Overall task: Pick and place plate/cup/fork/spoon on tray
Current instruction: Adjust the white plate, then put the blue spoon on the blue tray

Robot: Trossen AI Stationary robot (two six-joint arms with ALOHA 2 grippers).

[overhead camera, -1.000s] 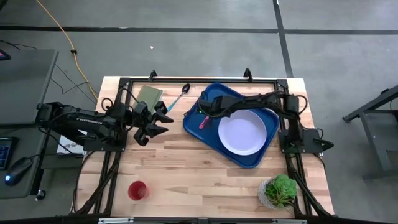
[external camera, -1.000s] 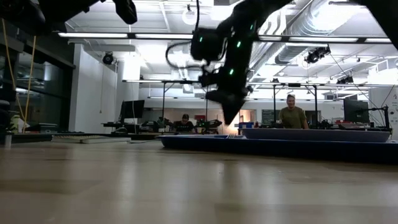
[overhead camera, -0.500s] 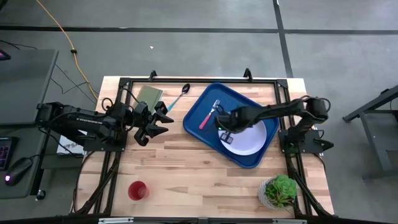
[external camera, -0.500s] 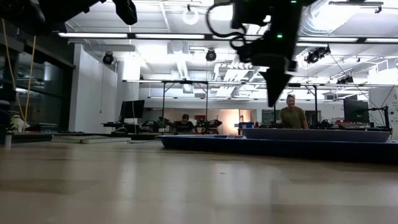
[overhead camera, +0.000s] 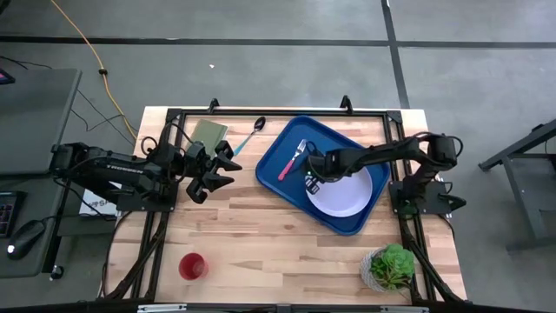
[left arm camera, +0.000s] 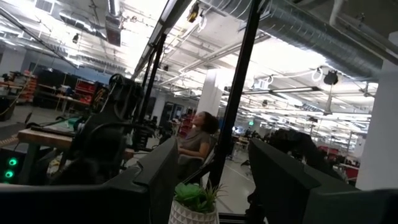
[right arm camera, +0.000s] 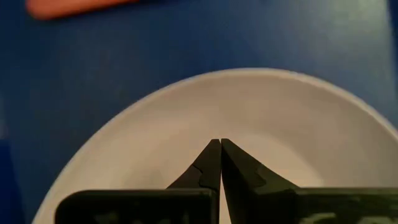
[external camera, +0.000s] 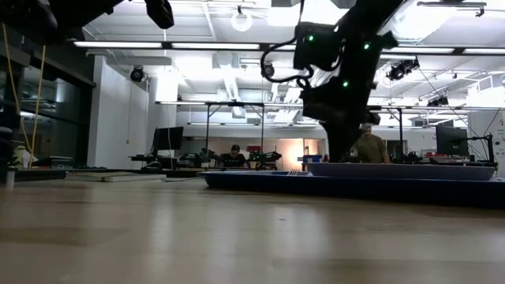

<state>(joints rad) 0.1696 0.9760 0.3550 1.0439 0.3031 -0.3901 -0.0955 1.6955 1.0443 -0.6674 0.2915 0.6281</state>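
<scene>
The right gripper (overhead camera: 314, 176) is now off the fork (overhead camera: 292, 160). It sits over the plate (overhead camera: 343, 190), fingers pressed together.

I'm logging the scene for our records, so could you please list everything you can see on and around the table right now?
tray: one, blue, far right part of the table.
plate: one, pale lavender-white, in the tray.
fork: one, pink-red handle, in the tray beside the plate.
spoon: one, teal handle, on the table by the far edge.
cup: one, red, near left part of the table.
olive-green rectangle: one, far left.
potted plant: one, green, near right corner.
left pincer: open, above the table's left side.
right pincer: shut, empty, over the plate's edge.
</scene>
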